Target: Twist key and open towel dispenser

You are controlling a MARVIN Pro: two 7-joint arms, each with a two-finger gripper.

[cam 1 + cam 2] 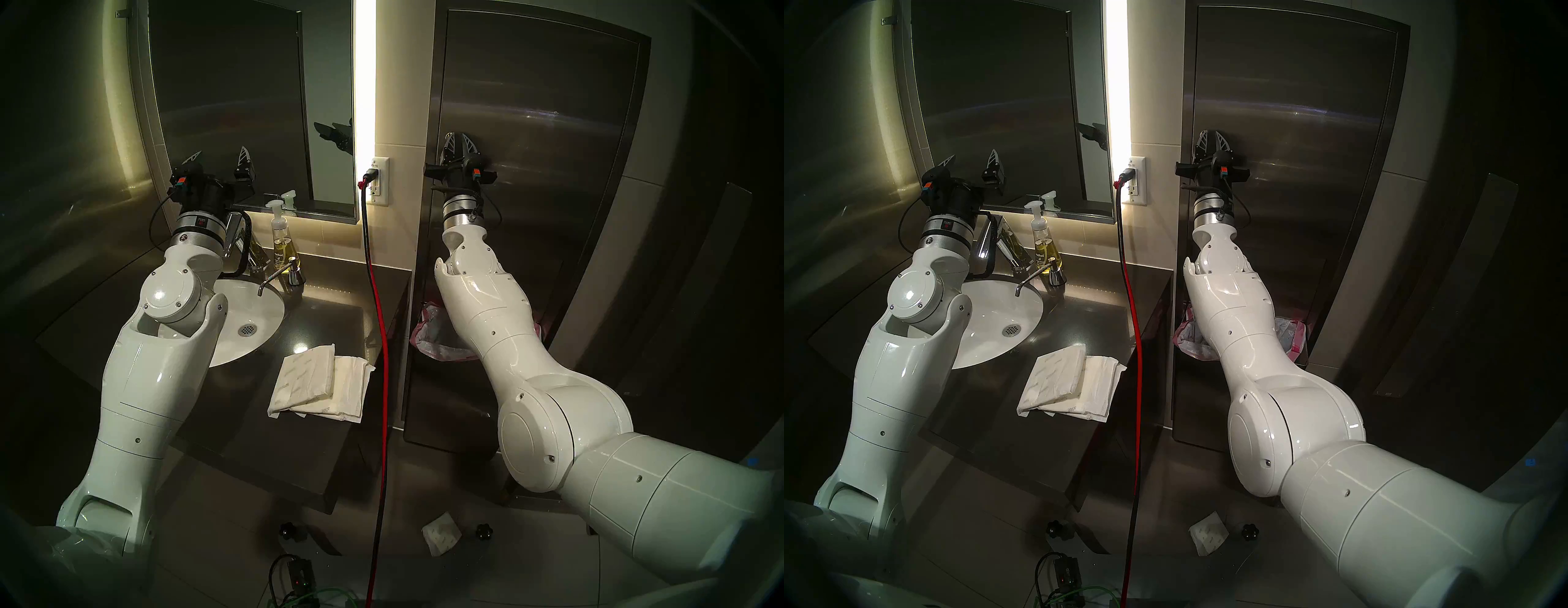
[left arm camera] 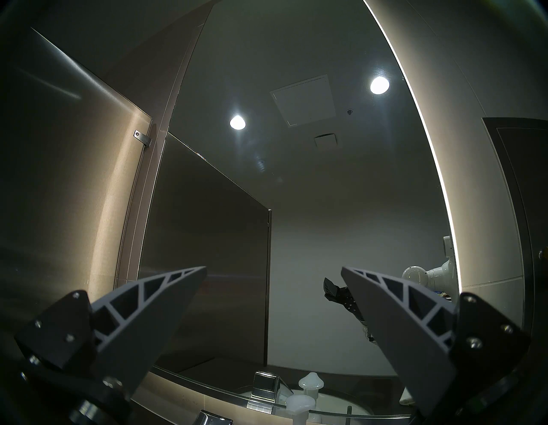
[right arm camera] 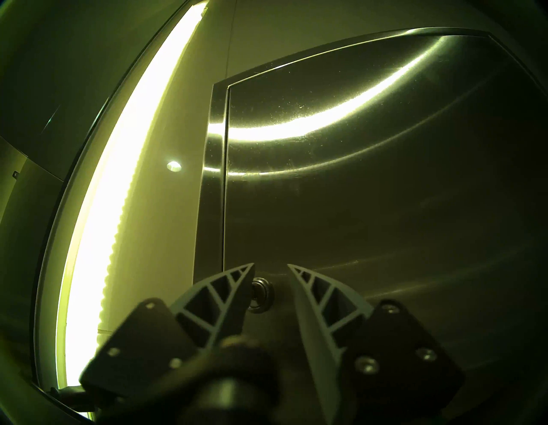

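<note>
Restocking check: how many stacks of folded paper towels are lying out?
3: two overlapping stacks on the counter, one left of the other, plus a loose towel on the floor. Others may be hidden.

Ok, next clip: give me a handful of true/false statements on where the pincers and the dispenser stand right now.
1. The right pincer is at the lock on the towel dispenser. True.
2. Its jaws are clamped shut on the key. False: a gap shows between them; the key sits by the left finger.
3. The left pincer holds the soap bottle. False: it is open and empty, up in front of the mirror.
4. The dispenser door looks closed. True.
5. Folded paper towels lie on the counter. True.
</note>
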